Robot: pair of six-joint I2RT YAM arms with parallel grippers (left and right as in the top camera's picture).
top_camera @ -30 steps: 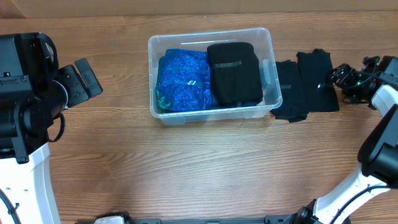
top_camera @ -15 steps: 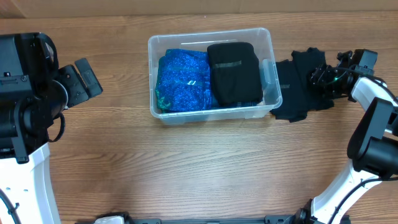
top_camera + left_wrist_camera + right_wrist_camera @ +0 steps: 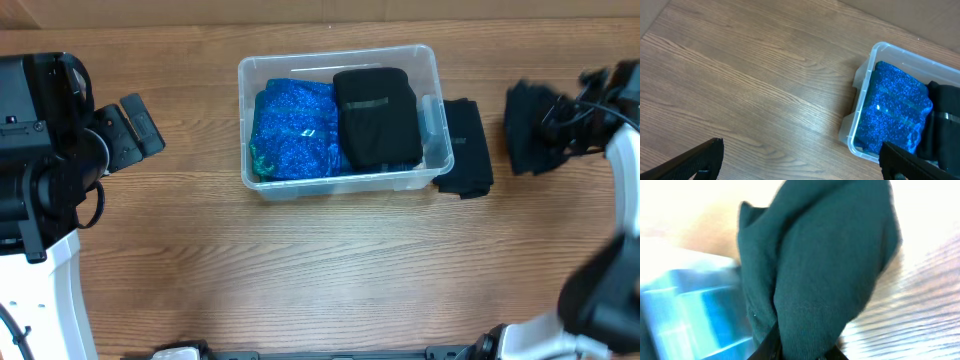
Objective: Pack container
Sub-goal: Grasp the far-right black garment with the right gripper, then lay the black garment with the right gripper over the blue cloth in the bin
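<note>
The container [image 3: 340,52] sits on the table [image 3: 320,270] at the far middle, its long side running left to right. Inside it, a blue glittery cloth [image 3: 292,130] fills the left half and a black pouch [image 3: 376,115] lies in the right half, touching the blue one. Just outside the container's right wall, a folded dark cloth [image 3: 465,148] lies flat on the wood, touching or nearly touching that wall.

The overhead view alone shows all of this at once. Further right in it, the right gripper [image 3: 578,112] is blurred and holds a second dark cloth [image 3: 533,128], apart from the folded one. The right wrist view shows what the overhead cannot: the jaws of the right gripper [image 3: 799,352] are pinched narrow on the dark cloth [image 3: 825,265], which looks deep green here and bunches up across most of the frame. A blurred blue-tinted shape at its left edge cannot be made out.

The left wrist view shows the container's [image 3: 863,95] near-left corner, with the blue glittery cloth [image 3: 897,112] and an edge of the black pouch [image 3: 942,125] inside. The left gripper [image 3: 801,150] has its jaws spread wide and empty over bare wood. In the overhead view the left gripper [image 3: 135,130] is well left of the container.
</note>
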